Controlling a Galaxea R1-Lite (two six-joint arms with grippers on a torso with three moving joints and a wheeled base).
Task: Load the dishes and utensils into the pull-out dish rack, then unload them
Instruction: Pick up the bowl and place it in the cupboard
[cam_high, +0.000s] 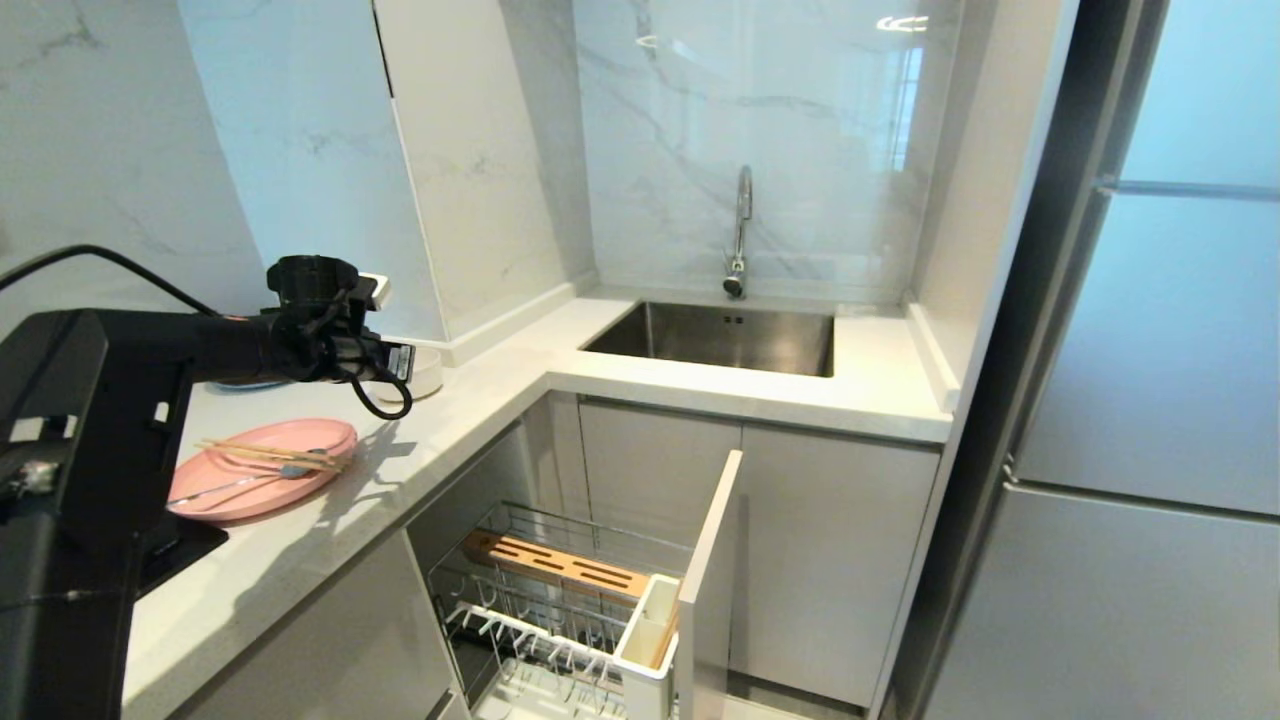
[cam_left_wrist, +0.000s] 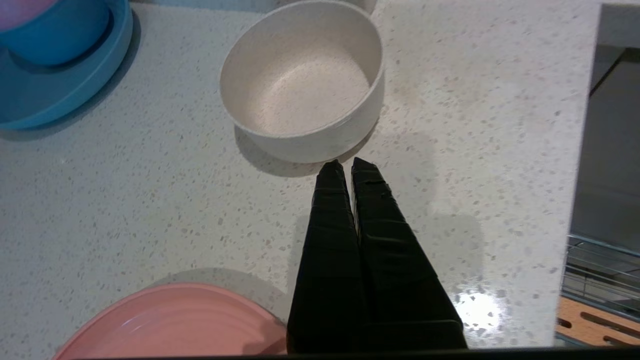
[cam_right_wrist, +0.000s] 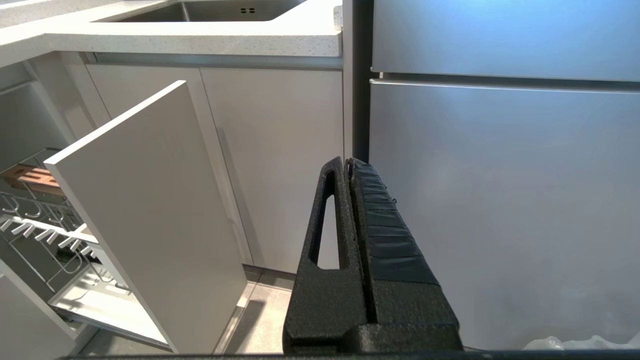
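Just beside the cream bowl (cam_left_wrist: 302, 85) on the countertop (cam_left_wrist: 150, 200), the left gripper (cam_left_wrist: 345, 167) hovers, fingers pressed together, holding nothing.

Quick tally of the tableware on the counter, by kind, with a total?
Plates: 2, the pink plate and the blue plate.
Bowls: 3 visible, the cream bowl, a blue bowl and a pink bowl.
Chopsticks: 1 pair.
Spoons: 1.
Total: 7.
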